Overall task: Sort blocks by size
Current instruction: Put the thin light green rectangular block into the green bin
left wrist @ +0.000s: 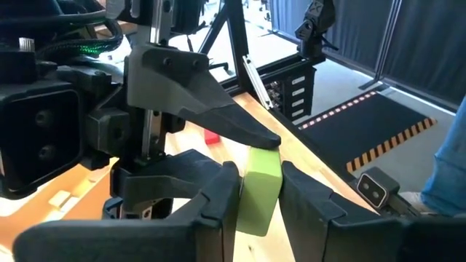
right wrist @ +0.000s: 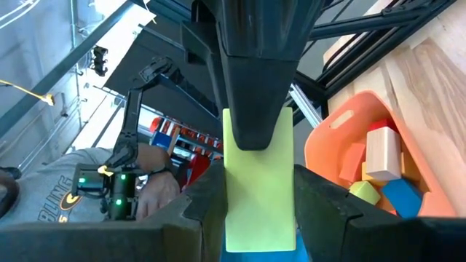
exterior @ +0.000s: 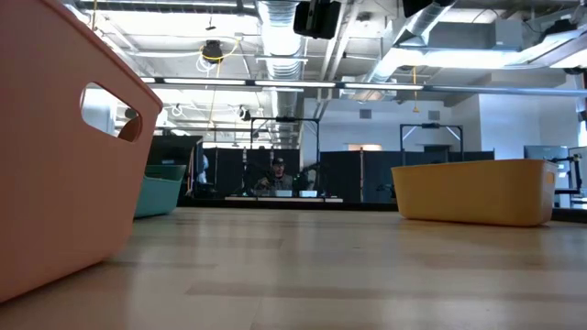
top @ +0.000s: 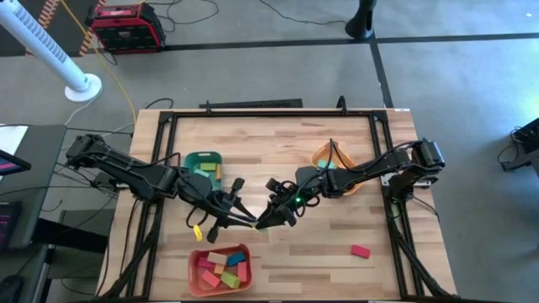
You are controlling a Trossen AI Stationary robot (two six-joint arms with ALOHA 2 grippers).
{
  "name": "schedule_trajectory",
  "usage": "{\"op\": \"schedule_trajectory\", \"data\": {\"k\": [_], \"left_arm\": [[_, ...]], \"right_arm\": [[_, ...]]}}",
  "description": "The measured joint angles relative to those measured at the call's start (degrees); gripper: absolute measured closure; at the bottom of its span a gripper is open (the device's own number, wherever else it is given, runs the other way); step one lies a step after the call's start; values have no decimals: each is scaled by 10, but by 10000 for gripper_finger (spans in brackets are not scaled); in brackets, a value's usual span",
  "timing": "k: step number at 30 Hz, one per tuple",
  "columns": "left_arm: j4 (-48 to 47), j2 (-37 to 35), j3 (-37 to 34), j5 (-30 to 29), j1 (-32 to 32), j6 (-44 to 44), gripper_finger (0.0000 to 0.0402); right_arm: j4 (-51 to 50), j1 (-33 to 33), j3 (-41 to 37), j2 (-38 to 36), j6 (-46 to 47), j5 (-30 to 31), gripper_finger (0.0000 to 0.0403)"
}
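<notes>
On your pale wood-grain bench (top: pixel 278 143) you have a green tray (top: pixel 202 160), a yellow-orange tray (top: pixel 324 156) and a salmon-red tray (top: pixel 200 282) of pink, yellow-green, orange and blue blocks (top: pixel 226 269). One pink block (top: pixel 360 251) lies loose. Both black pincers, left pincer (left wrist: pixel 256 191) and right pincer (right wrist: pixel 256 182), flank your light green block (left wrist: pixel 258 191).

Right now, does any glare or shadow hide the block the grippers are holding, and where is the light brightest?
Wrist views: the block is evenly lit with no glare, clamped by the left gripper and the right gripper. High view: soft light with faint shadows, but the dark arms crowd over the block. Low view: the ceiling lights glare brightest, and no block shows.
</notes>
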Motion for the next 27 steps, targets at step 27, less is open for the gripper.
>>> {"op": "schedule_trajectory", "data": {"k": [27], "left_arm": [[-160, -89, 0, -30, 0, -41, 350]], "right_arm": [[-18, 0, 0, 0, -16, -1, 168]]}}
